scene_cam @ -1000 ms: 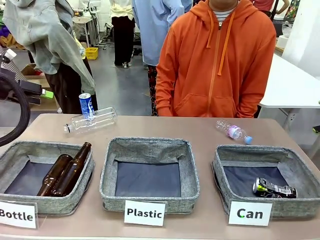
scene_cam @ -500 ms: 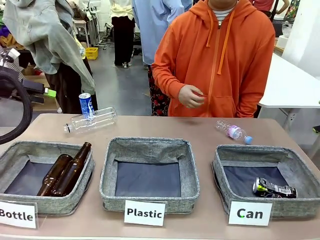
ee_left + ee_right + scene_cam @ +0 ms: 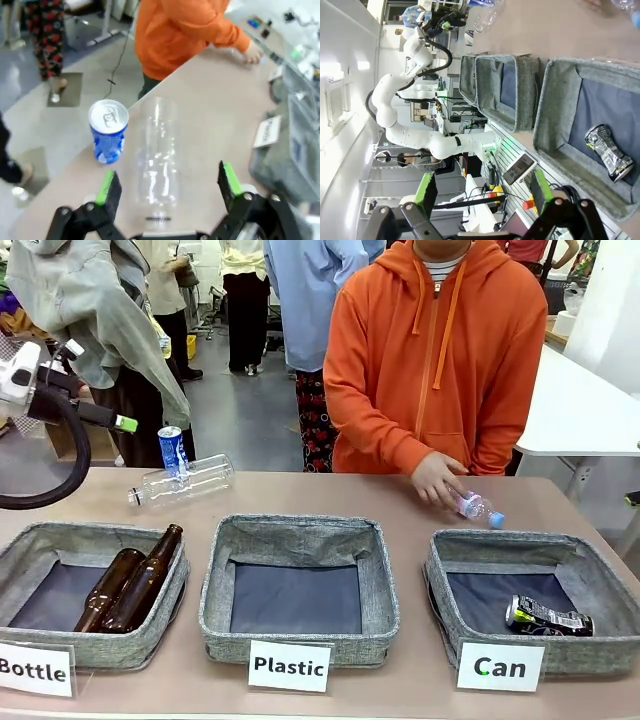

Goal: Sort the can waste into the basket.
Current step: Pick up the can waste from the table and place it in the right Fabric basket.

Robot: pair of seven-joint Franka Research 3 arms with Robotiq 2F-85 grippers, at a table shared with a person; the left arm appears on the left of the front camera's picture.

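A blue and white can (image 3: 172, 450) stands upright at the table's far left edge, beside a lying clear bottle (image 3: 185, 480). My left gripper (image 3: 112, 420) hovers just left of them, off the table's corner. In the left wrist view it is open (image 3: 166, 184), with the clear bottle (image 3: 157, 155) lined up between its fingers and the blue can (image 3: 108, 131) ahead to the left. A dented black can (image 3: 548, 618) lies in the "Can" basket (image 3: 455, 575) at the right. My right gripper (image 3: 483, 190) is open and holds nothing, off the near side of that basket (image 3: 555, 100) with the black can (image 3: 609, 152) inside.
The "Bottle" basket (image 3: 20, 540) holds two brown glass bottles (image 3: 130, 585). The "Plastic" basket (image 3: 300, 535) in the middle has nothing in it. A person in an orange hoodie has a hand (image 3: 438, 480) on a small plastic bottle (image 3: 472, 506) at the far right.
My left arm has moved right, toward the blue can and clear bottle. The person's hand has come down onto the small plastic bottle at the far right.
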